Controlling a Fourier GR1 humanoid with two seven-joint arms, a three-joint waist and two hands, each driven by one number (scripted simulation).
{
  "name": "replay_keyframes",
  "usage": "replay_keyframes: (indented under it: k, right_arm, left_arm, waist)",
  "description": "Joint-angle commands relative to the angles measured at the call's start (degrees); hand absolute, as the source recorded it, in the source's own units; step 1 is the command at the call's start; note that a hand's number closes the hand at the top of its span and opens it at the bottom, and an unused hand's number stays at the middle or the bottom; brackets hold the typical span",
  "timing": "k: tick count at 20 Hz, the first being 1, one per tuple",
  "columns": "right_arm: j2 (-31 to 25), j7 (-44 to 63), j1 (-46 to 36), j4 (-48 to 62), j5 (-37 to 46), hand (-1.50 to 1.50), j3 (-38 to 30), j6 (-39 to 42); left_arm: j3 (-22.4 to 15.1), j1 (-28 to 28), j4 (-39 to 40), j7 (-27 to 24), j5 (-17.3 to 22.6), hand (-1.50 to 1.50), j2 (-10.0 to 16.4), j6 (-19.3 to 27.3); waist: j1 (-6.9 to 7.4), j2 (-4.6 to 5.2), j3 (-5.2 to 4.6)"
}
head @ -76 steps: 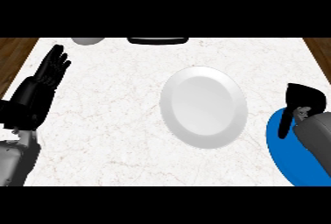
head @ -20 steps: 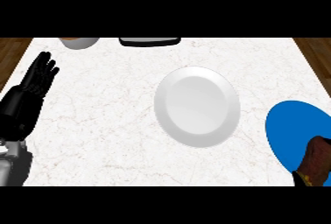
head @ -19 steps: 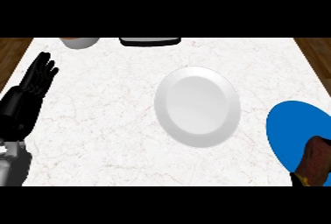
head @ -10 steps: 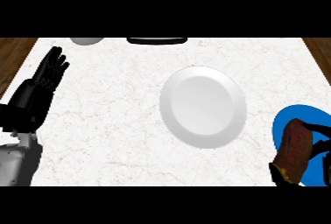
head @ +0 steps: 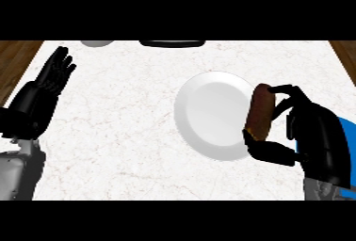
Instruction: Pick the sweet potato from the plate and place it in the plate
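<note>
Grey round item, black flat item at far edge, marble counter.

I see a white counter laced with faint grey-brown veins, and dark brown streaked wood past its corner. One plate is plain glossy white and the blue plate is a bright solid blue. The sweet potato is reddish brown, turning more orange at its lower end. My right hand and left hand are both black, the forearm is light grey, the bowl is pale grey, and the tray is black.
</note>
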Motion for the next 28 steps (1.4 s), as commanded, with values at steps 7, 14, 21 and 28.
replay_keyframes:
  k: [7,14,21,28]
  right_arm:
    - [12.45,-3.82,-17.84,32.0,5.27,1.5,-1.12,-5.42]
    - [15.01,-12.4,-24.46,54.55,5.27,1.5,-5.46,-10.32]
    - [18.49,-17.78,-32.9,72.31,-4.44,-1.5,-11.45,-22.52]
    - [18.55,-34.62,-31.15,74.27,-15.03,-1.5,-13.78,-32.91]
  left_arm:
    - [0.63,2.09,-2.69,-0.02,-0.7,0.0,-0.53,-0.75]
    - [1.83,-0.63,2.95,-2.42,-0.68,0.0,-0.63,-2.15]
    - [1.6,-4.44,2.42,1.17,-0.43,0.0,-0.9,-2.22]
    - [-0.61,0.78,-0.31,-1.88,-3.83,0.0,-3.86,0.04]
  waist:
    - [0.23,0.02,0.05]
    - [0.08,0.2,0.05]
    - [1.07,0.58,0.11]
    - [0.81,0.41,0.12]
